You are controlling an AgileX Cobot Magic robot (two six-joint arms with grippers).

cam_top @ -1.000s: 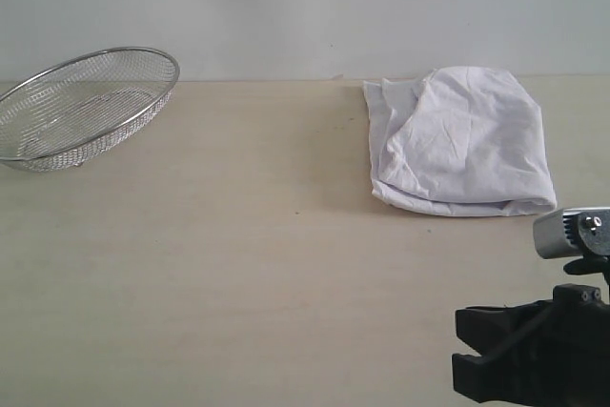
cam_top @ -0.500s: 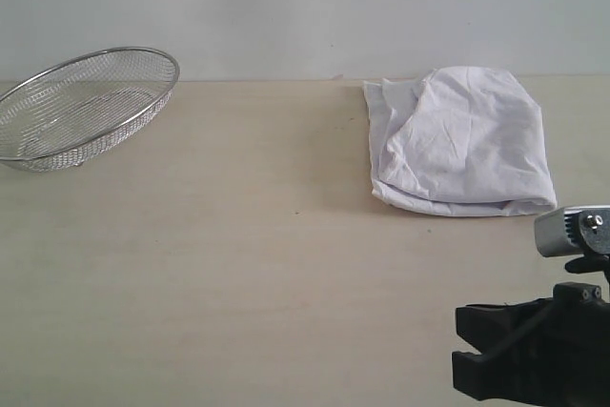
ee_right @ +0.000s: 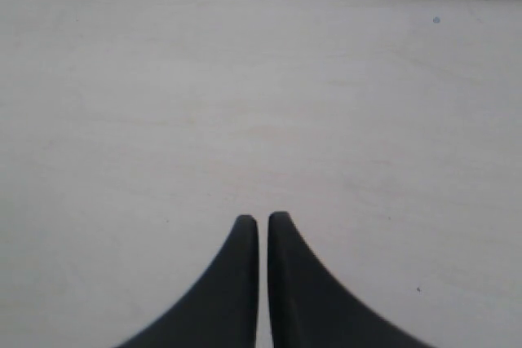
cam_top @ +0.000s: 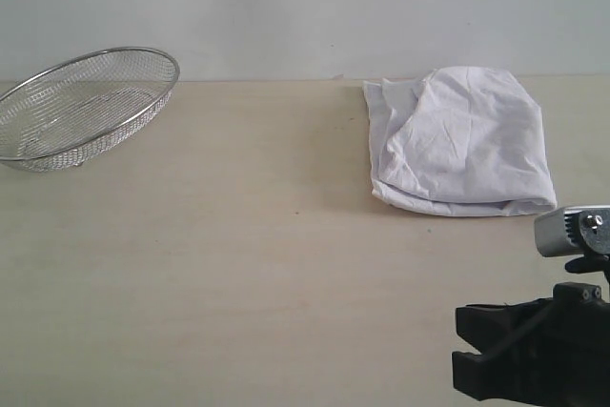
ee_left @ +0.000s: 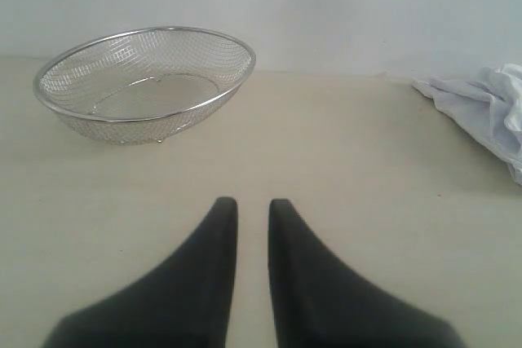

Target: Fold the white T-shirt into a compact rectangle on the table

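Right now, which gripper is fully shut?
The right gripper: its fingertips all but touch, seen against the table. The left gripper, facing the wire basket, shows a clear narrow gap between its tips.

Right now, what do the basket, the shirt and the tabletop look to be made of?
The basket looks like shiny metal wire mesh with a thicker wire rim; you can see through its weave. The white T-shirt looks like soft matte fabric, probably cotton, judging by its limp creases. The table is pale matte beige and faintly speckled, laminate or wood; I cannot tell which.
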